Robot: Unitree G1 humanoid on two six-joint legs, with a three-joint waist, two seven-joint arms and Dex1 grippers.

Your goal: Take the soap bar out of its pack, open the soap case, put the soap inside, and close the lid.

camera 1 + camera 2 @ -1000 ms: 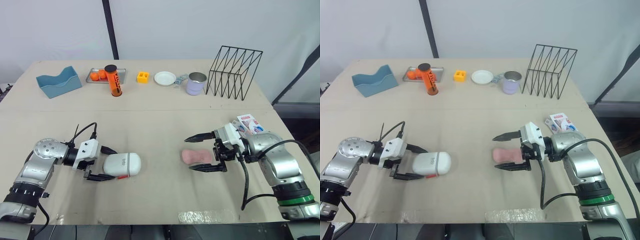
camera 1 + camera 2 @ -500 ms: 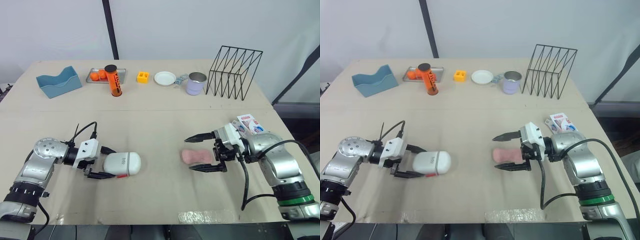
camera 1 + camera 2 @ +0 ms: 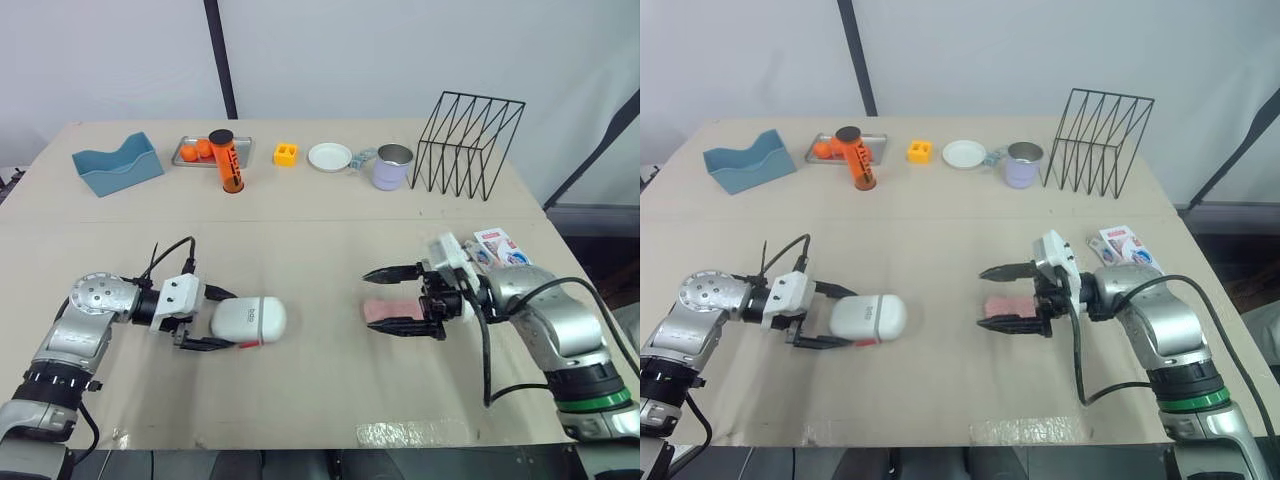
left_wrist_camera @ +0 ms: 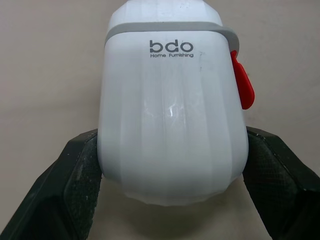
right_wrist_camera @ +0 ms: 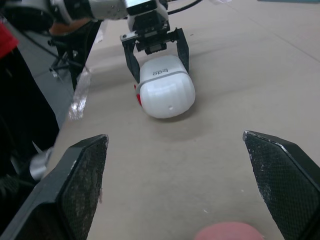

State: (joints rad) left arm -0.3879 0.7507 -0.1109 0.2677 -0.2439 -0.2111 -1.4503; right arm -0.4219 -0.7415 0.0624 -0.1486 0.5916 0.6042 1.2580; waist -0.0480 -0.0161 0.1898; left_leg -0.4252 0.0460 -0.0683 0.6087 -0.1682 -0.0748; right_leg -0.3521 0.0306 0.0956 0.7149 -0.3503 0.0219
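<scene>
left hand: clamped on the soap case, one black finger pressed on each side. The wrist view shows both pads touching.
soap case: white, held on its side just off the bench, front-left. The lid looks shut, with a grey band round the seam and a red latch on one side.
right hand: wide open, fingers over the soap bar, which lies beneath the hand, not between them. Can't tell if either finger touches it.
soap bar: pink, out of its wrapper, flat on the bench front-right, well apart from the case.
soap pack: lying near the bench's right edge, just behind the right arm. It has red and blue print, too small to read.
open room: bare bench between case and soap, and a wide bare band between the hands and the back row.
back row: blue holder far left, then the tray, a yellow block, a white plate, a lavender cup and a black wire rack.
containers: the metal tray holds small orange pieces, and an orange bottle stands at its front edge. Can't see into the cup.
writing: the case reads "bdo Home Furnishing".
front edge: a patch of clear tape near the right arm.
</scene>
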